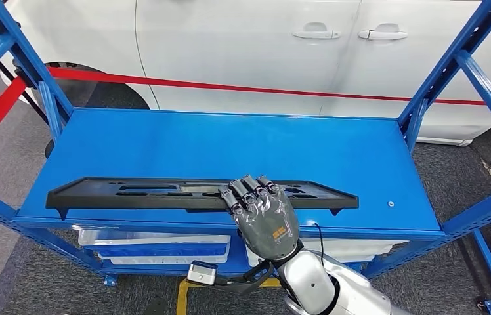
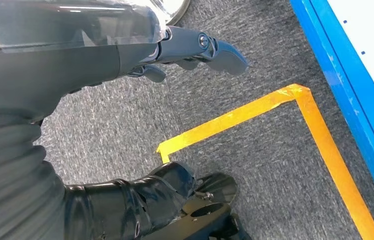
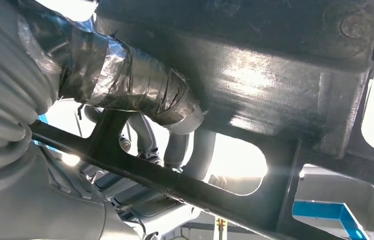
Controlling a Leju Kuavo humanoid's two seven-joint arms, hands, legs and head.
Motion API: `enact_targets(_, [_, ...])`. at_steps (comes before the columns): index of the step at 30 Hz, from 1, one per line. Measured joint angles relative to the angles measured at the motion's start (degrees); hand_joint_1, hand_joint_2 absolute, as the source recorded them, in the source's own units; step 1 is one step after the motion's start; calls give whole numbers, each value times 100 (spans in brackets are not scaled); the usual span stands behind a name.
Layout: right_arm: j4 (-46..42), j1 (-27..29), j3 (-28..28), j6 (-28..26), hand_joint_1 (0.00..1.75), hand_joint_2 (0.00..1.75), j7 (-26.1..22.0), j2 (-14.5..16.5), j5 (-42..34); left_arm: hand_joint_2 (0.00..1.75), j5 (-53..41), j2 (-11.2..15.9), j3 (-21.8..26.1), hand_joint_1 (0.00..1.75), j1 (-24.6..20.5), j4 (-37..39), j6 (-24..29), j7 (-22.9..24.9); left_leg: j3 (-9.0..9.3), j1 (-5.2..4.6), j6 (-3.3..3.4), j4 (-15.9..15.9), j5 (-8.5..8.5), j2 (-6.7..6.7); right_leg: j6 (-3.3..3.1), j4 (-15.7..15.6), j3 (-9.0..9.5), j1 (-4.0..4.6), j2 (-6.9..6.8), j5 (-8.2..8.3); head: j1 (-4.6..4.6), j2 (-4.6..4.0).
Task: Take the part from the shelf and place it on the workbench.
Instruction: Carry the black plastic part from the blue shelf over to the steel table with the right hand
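A long black plastic part (image 1: 131, 193) with several cut-outs is held up over the front edge of the blue shelf board (image 1: 230, 144). My right hand (image 1: 262, 216) grips it right of its middle, with the fingers curled over its top. From below, in the right wrist view, the taped thumb (image 3: 140, 85) presses against the underside of the part (image 3: 275, 85), and fingers (image 3: 175, 145) show through an opening. My left hand (image 2: 190, 47) hangs down beside my body over grey carpet, with its fingers stretched out and nothing in them.
Blue uprights (image 1: 449, 62) frame the shelf on both sides. Behind it are a white car (image 1: 243, 46) and a red barrier tape (image 1: 230, 85). White and blue bins (image 1: 157, 246) sit on the lower level. Yellow floor tape (image 2: 275, 105) marks the carpet near the blue shelf edge (image 2: 350, 85).
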Motion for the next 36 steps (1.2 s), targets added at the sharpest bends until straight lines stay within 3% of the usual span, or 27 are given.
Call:
enact_targets(2, [-3,16,-65,-7,175,175,-30,2,0,175,-4,-5,0,0,-7,0,20,5,1,-12,-17,13,-3,-7,-56,-825,406,19,-1,346,-1,0])
enact_targets(3, [-5,20,-103,-14,175,175,-41,4,0,175,-8,-8,0,0,-10,0,26,8,-7,-21,-36,17,1,-8,-82,-1110,540,34,1,432,-1,0])
enact_targets(5, [-7,38,-168,-28,175,175,-56,10,0,175,-18,-11,0,0,-8,0,36,16,-26,-33,-91,14,19,-6,-118,-1263,606,65,11,450,-3,0])
enact_targets(7, [-7,59,-214,-35,175,175,-66,18,0,175,-27,-10,0,0,-7,0,43,21,-41,-37,-149,23,10,-7,-175,-1307,605,39,12,495,-4,0])
enact_targets(9, [-8,69,-241,-39,175,175,-75,35,0,175,-28,-10,0,0,-10,0,55,21,-161,-35,-199,306,-220,-5,-255,-1367,600,1,-5,555,-15,0])
enact_targets(11, [-8,83,-256,-43,175,175,-87,55,1,175,-29,-11,0,0,-8,0,69,21,-440,-15,-240,1003,-646,-1,-296,-1368,564,-2,-22,588,-26,0])
enact_targets(13, [-6,119,-270,-44,175,175,-115,64,1,175,-30,-10,0,0,1,0,76,21,-641,-6,-272,1577,-882,0,-299,-1330,505,4,-31,605,-26,0])
enact_targets(14, [-5,139,-281,-45,175,175,-136,69,1,175,-31,-10,0,0,4,0,81,21,-605,-4,-278,1583,-848,0,-294,-1305,475,4,-32,612,-26,0])
enact_targets(15, [-5,155,-295,-45,175,175,-155,74,1,175,-33,-9,0,0,4,0,85,21,-457,-2,-275,1362,-721,0,-287,-1278,447,3,-31,618,-26,0])
enact_targets(18, [-7,172,-349,-49,175,175,-189,99,1,175,-42,-9,-2,0,-16,0,93,26,151,-11,-225,278,-348,-5,-239,-1192,372,16,-21,640,-25,0])
enact_targets(19, [-8,172,-363,-51,175,175,-195,106,1,175,-47,-9,-4,0,-19,0,94,31,227,-20,-203,113,-310,-7,-207,-1177,351,24,-18,657,-25,0])
enact_targets(23, [-9,184,-387,-58,175,175,-208,112,0,175,-80,-11,-9,0,-2,1,95,52,172,-16,-74,47,-175,6,-58,-1153,296,25,-8,676,-20,0])
enact_targets(25, [-9,190,-406,-62,175,175,-208,111,0,175,-81,-14,-9,0,-15,2,99,54,104,3,-6,12,-80,23,-9,-786,158,6,-5,323,-14,0])
enact_targets(27, [-8,202,-421,-69,175,175,-206,111,0,175,-81,-13,-9,0,-18,2,106,55,4,-7,25,14,-6,30,18,-113,-50,-3,-9,-165,-10,0])
enact_targets(28, [-8,212,-423,-73,175,175,-201,111,0,175,-81,-13,-9,0,-14,2,109,56,-47,-13,30,18,29,35,23,167,-115,-6,-9,-318,-10,0])
enact_targets(30, [-7,231,-423,-74,175,175,-192,111,0,175,-81,-13,-9,0,-8,2,115,57,-155,-22,22,30,102,41,8,183,31,-4,-9,-288,-10,0])
enact_targets(31, [-7,233,-423,-74,175,175,-189,111,0,175,-81,-13,-9,0,-8,2,117,58,-199,-25,17,36,134,41,-11,-55,220,-2,-9,-169,-11,0])
enact_targets(33, [-11,224,-426,-74,175,175,-187,111,0,175,-81,-19,-9,0,-11,2,121,58,-264,-33,-16,40,201,37,-72,-838,743,27,-11,39,-13,0])
enact_targets(34, [-17,218,-429,-75,175,175,-187,111,0,175,-81,-23,-9,0,-13,2,123,59,-277,-35,-47,37,236,36,-99,-1108,904,51,-12,104,-10,0])
enact_targets(35, [-24,212,-433,-76,175,175,-186,111,0,175,-81,-28,-10,0,-15,2,126,59,-287,-33,-83,33,273,36,-122,-1294,1002,76,-12,138,-8,0])
enact_targets(36, [-30,212,-437,-78,175,175,-186,112,0,175,-81,-36,-10,0,-17,2,127,60,-292,-30,-122,19,309,37,-138,-1306,988,96,-12,174,-7,0])
